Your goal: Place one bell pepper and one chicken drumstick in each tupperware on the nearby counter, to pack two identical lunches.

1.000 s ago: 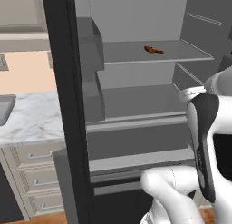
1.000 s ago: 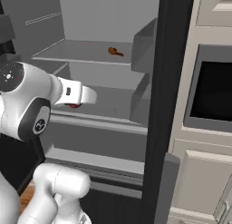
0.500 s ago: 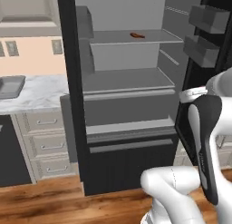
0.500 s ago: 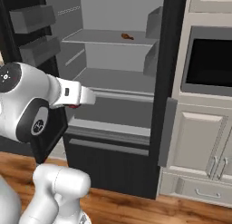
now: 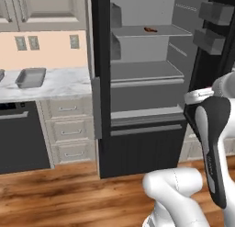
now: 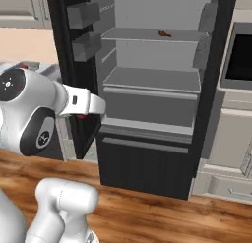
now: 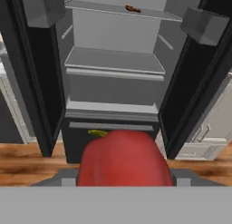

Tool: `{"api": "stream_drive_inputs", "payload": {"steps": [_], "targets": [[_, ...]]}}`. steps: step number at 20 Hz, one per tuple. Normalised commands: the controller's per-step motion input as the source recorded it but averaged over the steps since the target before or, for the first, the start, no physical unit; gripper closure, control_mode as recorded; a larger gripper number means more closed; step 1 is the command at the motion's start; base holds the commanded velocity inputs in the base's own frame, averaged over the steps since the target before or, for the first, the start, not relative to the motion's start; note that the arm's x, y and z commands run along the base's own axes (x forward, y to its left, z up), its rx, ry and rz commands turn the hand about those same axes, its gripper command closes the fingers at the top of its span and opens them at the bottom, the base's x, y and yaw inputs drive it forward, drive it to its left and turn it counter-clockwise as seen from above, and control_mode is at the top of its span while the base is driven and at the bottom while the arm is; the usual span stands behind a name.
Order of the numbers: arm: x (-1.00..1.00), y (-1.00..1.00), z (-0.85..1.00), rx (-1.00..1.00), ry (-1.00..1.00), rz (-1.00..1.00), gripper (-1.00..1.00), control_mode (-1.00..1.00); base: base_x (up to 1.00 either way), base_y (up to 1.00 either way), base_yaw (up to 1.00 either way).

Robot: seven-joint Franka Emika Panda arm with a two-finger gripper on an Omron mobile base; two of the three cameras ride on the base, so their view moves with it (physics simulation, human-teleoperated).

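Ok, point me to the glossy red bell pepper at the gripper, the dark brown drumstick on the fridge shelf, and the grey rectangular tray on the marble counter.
glossy red bell pepper [image 7: 123, 158], hand view, middle of its body.
dark brown drumstick [image 5: 149, 30], left base view, its middle, on the upper fridge shelf.
grey rectangular tray [image 5: 31, 77], left base view, its front wall.

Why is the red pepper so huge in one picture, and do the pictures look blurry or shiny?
In the hand view the bell pepper looks huge because it sits right at the camera, soft-edged, between the gripper's tips. In the left base view the light is flat and even, no glare on the counter. In the right base view the chicken drumstick is a tiny smudge, too small for detail.
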Motion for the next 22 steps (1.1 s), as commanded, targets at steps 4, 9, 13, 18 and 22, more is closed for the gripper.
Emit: {"api": "stream_drive_inputs", "payload": {"steps": [4, 9, 13, 18, 22], "targets": [[0.00, 0.00, 0.00, 0.00, 0.00, 0.00, 1.00, 1.00, -0.03, 1.00, 0.00], [0.00, 0.00, 0.00, 0.00, 0.00, 0.00, 1.00, 1.00, -0.13, 1.00, 0.00], [0.00, 0.00, 0.00, 0.00, 0.00, 0.00, 1.00, 1.00, -0.09, 1.00, 0.00], [0.00, 0.00, 0.00, 0.00, 0.00, 0.00, 1.00, 1.00, 0.09, 1.00, 0.00], [0.00, 0.00, 0.00, 0.00, 0.00, 0.00, 1.00, 1.00, 0.79, 0.90, 0.00]]}}
